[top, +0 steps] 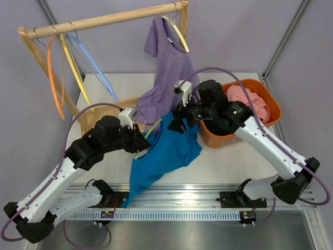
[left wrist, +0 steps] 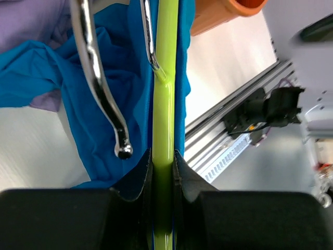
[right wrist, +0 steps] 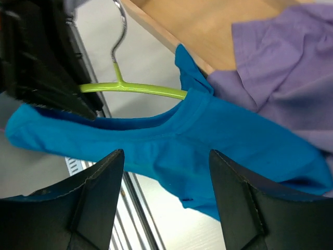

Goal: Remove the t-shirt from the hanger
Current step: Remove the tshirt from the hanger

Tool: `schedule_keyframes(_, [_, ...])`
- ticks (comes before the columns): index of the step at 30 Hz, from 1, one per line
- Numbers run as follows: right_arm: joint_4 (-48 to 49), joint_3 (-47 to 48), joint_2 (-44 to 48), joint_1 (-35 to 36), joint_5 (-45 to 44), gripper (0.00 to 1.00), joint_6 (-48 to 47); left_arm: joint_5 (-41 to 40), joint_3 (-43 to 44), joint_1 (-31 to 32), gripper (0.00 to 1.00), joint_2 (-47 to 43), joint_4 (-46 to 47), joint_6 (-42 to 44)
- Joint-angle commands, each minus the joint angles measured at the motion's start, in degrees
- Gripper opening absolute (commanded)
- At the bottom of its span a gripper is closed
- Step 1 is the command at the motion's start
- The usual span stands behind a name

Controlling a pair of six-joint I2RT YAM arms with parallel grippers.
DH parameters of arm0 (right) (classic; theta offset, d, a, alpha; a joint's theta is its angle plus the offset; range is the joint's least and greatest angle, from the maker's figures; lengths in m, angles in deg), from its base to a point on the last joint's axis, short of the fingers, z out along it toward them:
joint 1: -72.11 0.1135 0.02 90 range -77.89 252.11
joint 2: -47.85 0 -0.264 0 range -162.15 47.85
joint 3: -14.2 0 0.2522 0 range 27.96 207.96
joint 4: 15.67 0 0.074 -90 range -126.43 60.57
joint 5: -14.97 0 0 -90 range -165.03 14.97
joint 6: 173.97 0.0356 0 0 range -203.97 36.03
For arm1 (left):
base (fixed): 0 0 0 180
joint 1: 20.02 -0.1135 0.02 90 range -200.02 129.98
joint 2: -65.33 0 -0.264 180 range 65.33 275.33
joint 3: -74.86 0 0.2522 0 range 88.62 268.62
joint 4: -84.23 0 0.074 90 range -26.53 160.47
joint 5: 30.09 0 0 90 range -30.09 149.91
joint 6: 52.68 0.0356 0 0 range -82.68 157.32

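Left wrist view: the left end effector [left wrist: 163, 156] is pinched tight on a smooth lime plastic hanger [left wrist: 165, 94] with a chrome hook [left wrist: 99, 78]. The hanger's arm enters the collar of the soft blue t-shirt [top: 166, 151], which is draped on the white tabletop [top: 234, 161]. The right end effector [right wrist: 165, 156] gapes wide above it. An orange tub [top: 213, 139] holds crumpled pink cloth [top: 247, 99].

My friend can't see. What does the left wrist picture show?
The left gripper is shut on a lime-green hanger, with the blue t-shirt hanging around it. A shiny metal hook curves at upper left; an orange basket and a metal rail are at right.
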Motion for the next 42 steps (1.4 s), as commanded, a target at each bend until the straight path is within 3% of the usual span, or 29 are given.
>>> schedule_keyframes(1, [5.18, -1.16, -1.2, 5.92, -24.87, 0.73, 11.51, -1.28, 1.19, 0.23, 0.0, -0.34, 6.41, -7.83])
schedule_keyframes(5, [5.19, 0.86, -4.63, 7.77, -27.99, 0.73, 15.82, -1.2, 1.72, 0.23, 0.0, 0.11, 7.03, -8.62])
schedule_keyframes(15, [4.74, 3.94, -9.73, 10.77, -29.14, 0.6, 18.81, -1.02, 2.34, 0.23, 0.0, 0.81, 8.08, -8.62])
schedule_keyframes(19, [4.57, 3.94, -10.79, 10.68, -31.24, 0.34, 18.64, -1.28, 2.34, 0.23, 0.0, 0.55, 8.26, -8.44])
schedule_keyframes(22, [4.66, 4.21, -11.23, 10.68, -32.83, 0.21, 17.93, -1.02, 2.42, 0.23, 0.0, 0.11, 7.65, -7.57])
schedule_keyframes(24, [5.36, 4.38, -10.97, 10.15, -32.83, 0.02, 17.06, -0.32, 2.42, 0.23, 0.0, -0.51, 7.21, -5.73])
schedule_keyframes(25, [5.71, 4.47, -10.79, 9.8, -32.22, 0.0, 16.53, -0.14, 2.6, 0.23, 0.0, -0.68, 6.69, -4.94])
schedule_keyframes(32, [12.83, 4.91, -6.84, 1.02, -22.73, 0.0, 10.03, 1.43, 4.8, 0.23, 0.0, -2.09, 0.09, 7.19])
schedule_keyframes(42, [19.68, 6.49, -8.77, -14.26, -28.7, 0.0, 4.24, 6.71, 8.57, 0.23, 0.0, -3.06, -6.85, 18.62])
